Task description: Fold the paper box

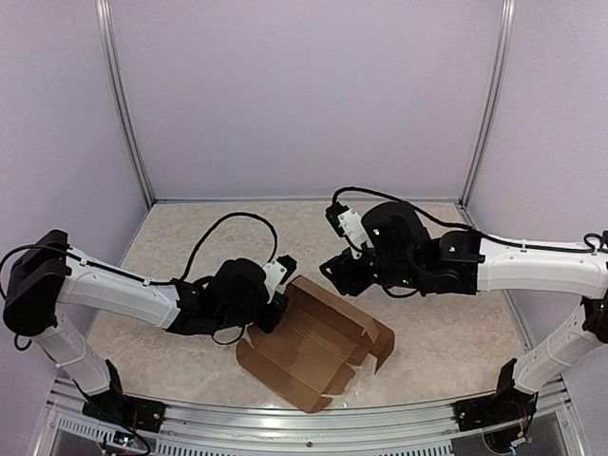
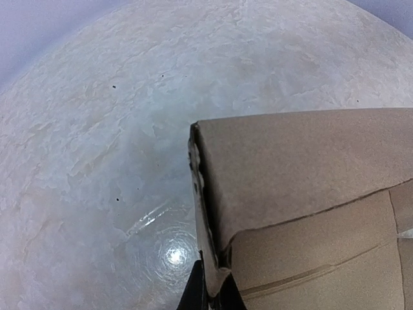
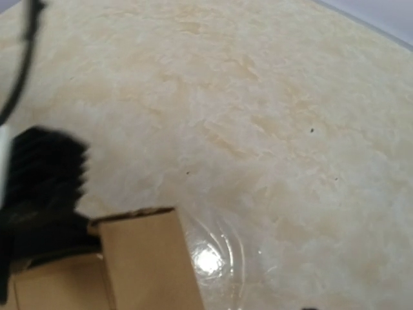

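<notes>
Left claw [image 2: 211, 287] pinches paper box [image 1: 315, 344] edge; right claw [image 1: 344, 274] hovers near.

Desk [image 1: 190, 237]: mottled beige surface, glossy, with one bright glare spot. One brown cardboard box [image 1: 313, 347] rests on it near the front edge, partly folded.

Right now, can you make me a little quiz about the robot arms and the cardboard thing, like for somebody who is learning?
1. True or false: the left gripper is pinched shut on an edge of the paper box.
2. What is under the box? A) the marbled table; B) a tray; C) a green cloth.
3. Fill in: the box's cardboard is plain ___.

Key: 1 true; 2 A; 3 brown.
</notes>
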Controlling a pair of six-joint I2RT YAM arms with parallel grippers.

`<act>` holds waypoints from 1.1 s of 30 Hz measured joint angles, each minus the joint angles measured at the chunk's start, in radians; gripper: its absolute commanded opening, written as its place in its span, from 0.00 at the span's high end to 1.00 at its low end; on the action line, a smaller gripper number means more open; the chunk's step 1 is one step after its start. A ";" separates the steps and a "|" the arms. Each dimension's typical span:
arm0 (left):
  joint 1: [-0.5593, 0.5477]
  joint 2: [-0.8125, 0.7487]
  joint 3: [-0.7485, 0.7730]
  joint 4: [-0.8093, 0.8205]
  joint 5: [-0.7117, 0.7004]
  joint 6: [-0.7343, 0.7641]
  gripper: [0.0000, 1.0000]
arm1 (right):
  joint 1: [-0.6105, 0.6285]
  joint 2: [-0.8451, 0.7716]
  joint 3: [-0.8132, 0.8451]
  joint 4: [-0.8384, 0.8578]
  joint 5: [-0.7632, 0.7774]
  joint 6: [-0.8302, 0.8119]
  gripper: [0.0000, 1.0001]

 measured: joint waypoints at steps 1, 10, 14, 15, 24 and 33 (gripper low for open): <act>0.000 0.007 0.002 0.011 0.003 0.013 1.00 | -0.018 -0.002 -0.014 0.017 -0.016 0.013 0.54; 0.000 0.082 0.004 0.088 0.021 0.061 1.00 | -0.102 0.017 -0.076 0.184 -0.165 0.126 1.00; 0.000 0.106 0.011 0.111 0.021 0.062 1.00 | -0.109 0.072 -0.069 0.237 -0.214 0.141 1.00; 0.000 0.110 0.013 0.116 0.021 0.062 1.00 | -0.110 0.091 -0.068 0.243 -0.227 0.144 1.00; -0.001 0.117 0.007 0.180 0.017 0.052 1.00 | -0.112 0.207 -0.053 0.315 -0.300 0.177 1.00; -0.005 0.126 -0.020 0.220 0.009 0.029 0.92 | -0.113 0.306 -0.037 0.387 -0.353 0.214 1.00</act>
